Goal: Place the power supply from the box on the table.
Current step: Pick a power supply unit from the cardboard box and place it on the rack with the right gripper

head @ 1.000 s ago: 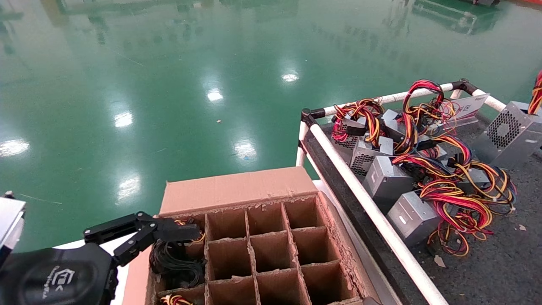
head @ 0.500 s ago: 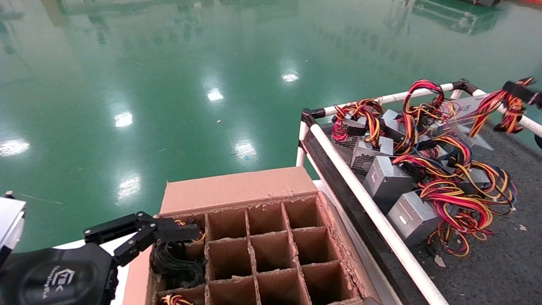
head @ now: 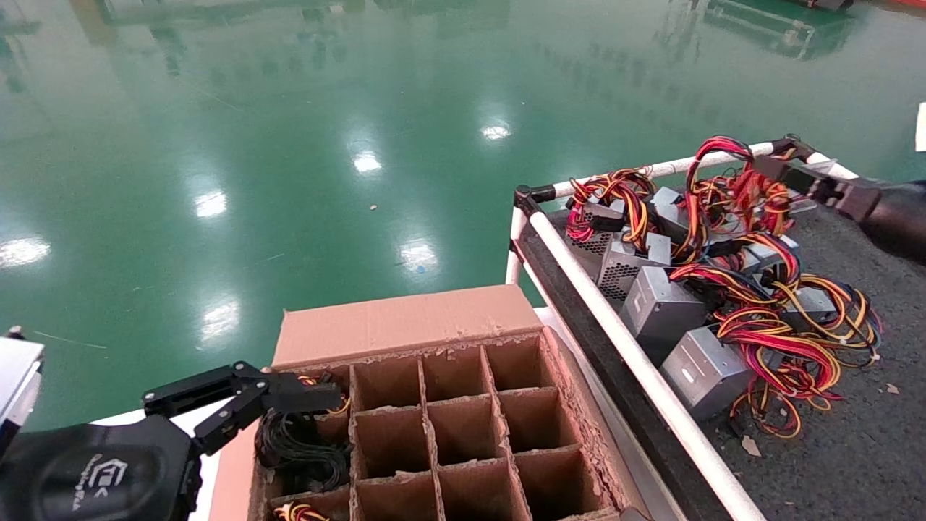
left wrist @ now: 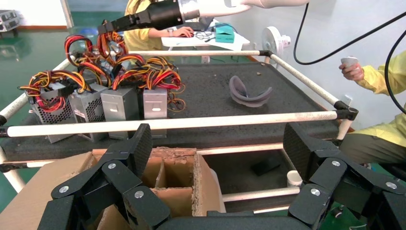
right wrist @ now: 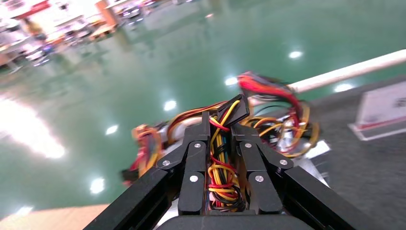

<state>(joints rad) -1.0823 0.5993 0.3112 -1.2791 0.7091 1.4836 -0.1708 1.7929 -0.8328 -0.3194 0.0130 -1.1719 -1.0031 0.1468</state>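
My right gripper [head: 772,168] is over the far corner of the table [head: 854,434], shut on the red, yellow and black wire bundle [right wrist: 220,143] of a power supply. The bundle [head: 752,197] hangs into the pile of wires there. I cannot tell its metal body apart from that pile. The left wrist view shows the same gripper [left wrist: 107,28] above the pile. The box [head: 405,322] stands below the table's near rail, most of its cells bare. My left gripper [head: 289,394] hovers open over the box's left far corner, its fingers [left wrist: 139,148] spread wide around nothing.
Several silver power supplies [head: 662,307] with tangled wires lie along the table's white rail [head: 615,325]. A black cable coil [head: 296,449] fills one left cell, and red-yellow wires [head: 296,512] show in the cell nearer me. A grey curved piece [left wrist: 249,91] lies mid-table. People sit beyond it [left wrist: 383,86].
My right gripper has swung left from the view's right edge to the table's far corner, carrying the wire bundle. The grille-faced unit seen at the right edge is gone from there. The left arm has not moved.
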